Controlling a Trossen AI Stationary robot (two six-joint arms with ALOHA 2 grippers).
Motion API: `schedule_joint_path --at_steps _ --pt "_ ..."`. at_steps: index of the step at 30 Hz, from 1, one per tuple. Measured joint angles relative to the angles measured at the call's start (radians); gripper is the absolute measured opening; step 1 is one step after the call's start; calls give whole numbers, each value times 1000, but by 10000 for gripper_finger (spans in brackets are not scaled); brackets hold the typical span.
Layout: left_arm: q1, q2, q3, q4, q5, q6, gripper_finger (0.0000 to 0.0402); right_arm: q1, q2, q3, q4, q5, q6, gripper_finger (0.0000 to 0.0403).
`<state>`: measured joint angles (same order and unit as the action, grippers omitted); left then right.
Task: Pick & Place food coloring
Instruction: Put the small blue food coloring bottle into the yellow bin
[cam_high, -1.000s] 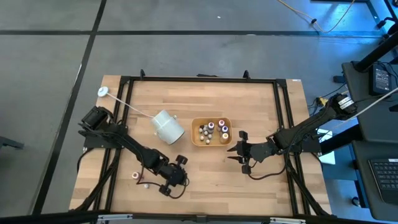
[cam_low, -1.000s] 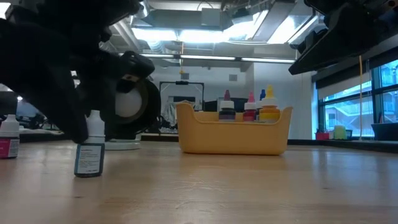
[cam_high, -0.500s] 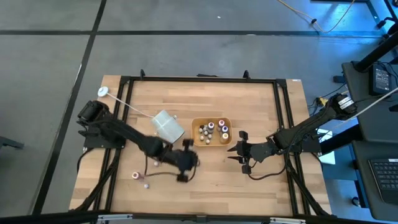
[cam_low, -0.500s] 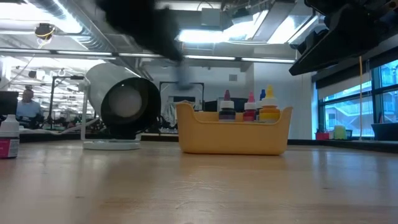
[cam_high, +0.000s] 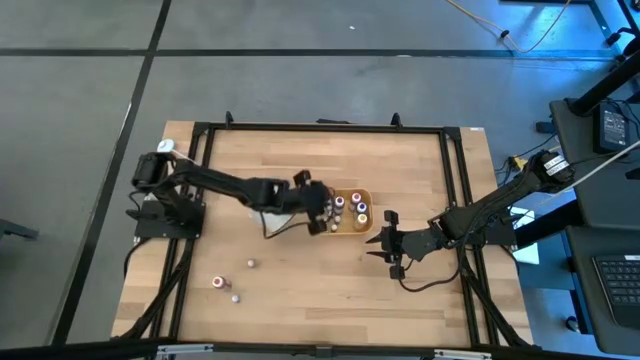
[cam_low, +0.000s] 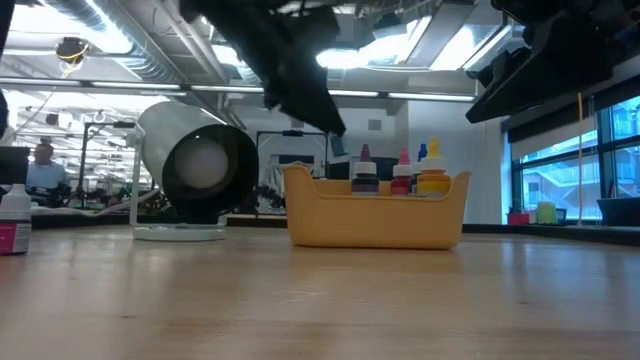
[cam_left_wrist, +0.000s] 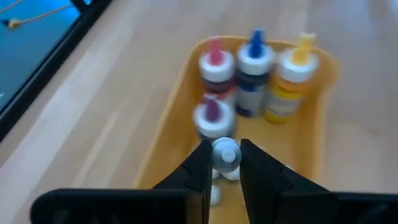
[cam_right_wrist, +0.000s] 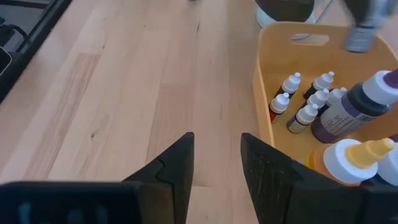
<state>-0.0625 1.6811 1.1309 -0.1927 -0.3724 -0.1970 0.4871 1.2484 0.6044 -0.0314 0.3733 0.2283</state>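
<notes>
My left gripper (cam_high: 322, 212) hangs over the left part of the yellow-orange tray (cam_high: 341, 192), shut on a tiny food coloring bottle with a white cap (cam_left_wrist: 225, 154). The low view shows that bottle (cam_low: 337, 146) in the air above the tray wall (cam_low: 375, 215). Several bottles stand in the tray: pink, blue and yellow tops (cam_left_wrist: 254, 62), small white-capped ones (cam_right_wrist: 306, 99). Three loose bottles stand on the table's near left (cam_high: 216, 283), (cam_high: 235, 297), (cam_high: 250, 264). My right gripper (cam_high: 385, 245) waits open, right of the tray. My left gripper pinches the small bottle between its two fingers (cam_left_wrist: 198, 167), with the white cap (cam_left_wrist: 226, 151) showing between the fingertips. The fingers slant down from the table's left. The bottle is lifted clear and hangs over the tray's inside.
A large white lamp stands on its base (cam_low: 195, 165) left of the tray, partly under my left arm in the high view (cam_high: 262, 203). One pink-labelled bottle (cam_low: 12, 225) stands at the low view's left. Bare wood stretches along the near side of the table (cam_high: 330, 290).
My left gripper, shut on a bottle at the table's near left, has lifted it clear and carried it toward the far edge and right, ending above the tray's left part. The right arm has kept still.
</notes>
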Motion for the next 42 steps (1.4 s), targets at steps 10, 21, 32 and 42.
schedule_joint_path --at_steps 10,21,32,42 --pt "91 70 -1 -10 38 -28 56 0 0 0 -8 0 4 134" --pt "100 119 -1 -71 -29 -75 56 0 0 0 -11 0 29 134" --pt "100 114 -45 -68 -30 -157 58 0 0 0 -11 0 29 134" --pt "96 116 -48 -26 -36 -157 97 0 0 0 -11 0 29 134"
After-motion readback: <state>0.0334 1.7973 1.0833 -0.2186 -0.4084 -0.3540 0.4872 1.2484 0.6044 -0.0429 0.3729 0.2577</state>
